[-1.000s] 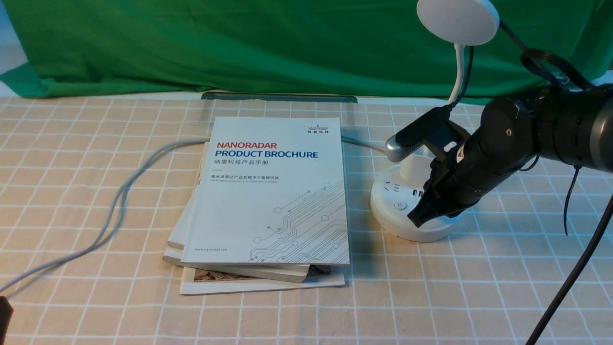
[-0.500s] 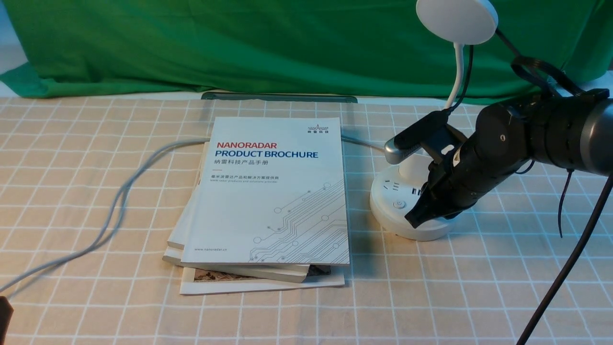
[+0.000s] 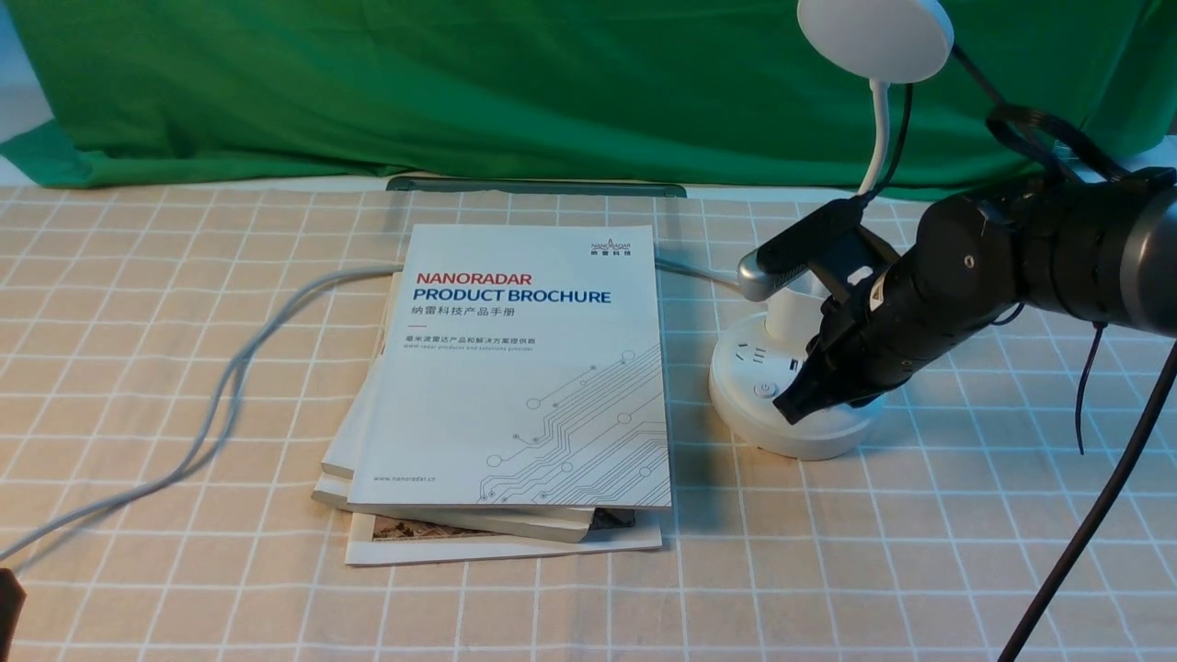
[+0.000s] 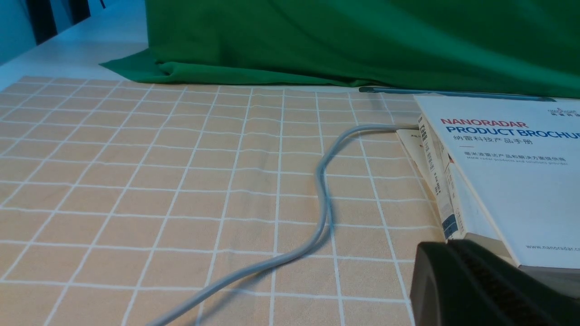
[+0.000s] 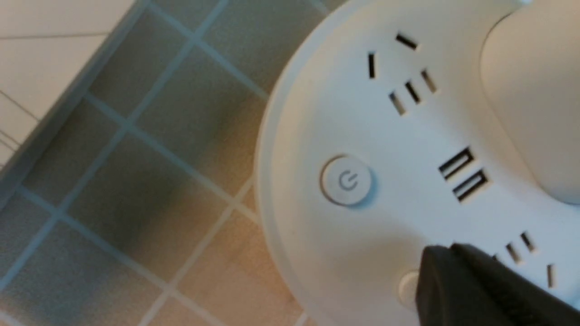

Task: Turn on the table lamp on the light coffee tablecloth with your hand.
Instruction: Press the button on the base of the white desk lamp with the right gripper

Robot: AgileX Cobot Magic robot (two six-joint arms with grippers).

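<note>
The white table lamp (image 3: 736, 363) stands at the right on the light coffee tablecloth (image 3: 919, 552), and its disc head (image 3: 874, 37) looks unlit. My right gripper (image 3: 789, 411) is shut, with its dark tip low over the front of the round base. In the right wrist view the gripper (image 5: 435, 253) partly covers a small round button (image 5: 405, 286). The power-symbol button (image 5: 347, 180) lies bare beside it, among sockets. My left gripper (image 4: 446, 246) is shut and empty, held well above the table. It barely shows at the front view's bottom left corner (image 3: 7, 598).
A stack of brochures (image 3: 524, 368) lies in the middle, left of the lamp. A grey cable (image 3: 230, 377) runs from under it toward the front left. Green backdrop cloth (image 3: 460, 83) hangs at the back. Black arm cables (image 3: 1094, 515) hang at the right.
My right gripper's tip has crept a little left and farther over the lamp base. The lamp base and head have shifted slightly left. The left arm has not moved.
</note>
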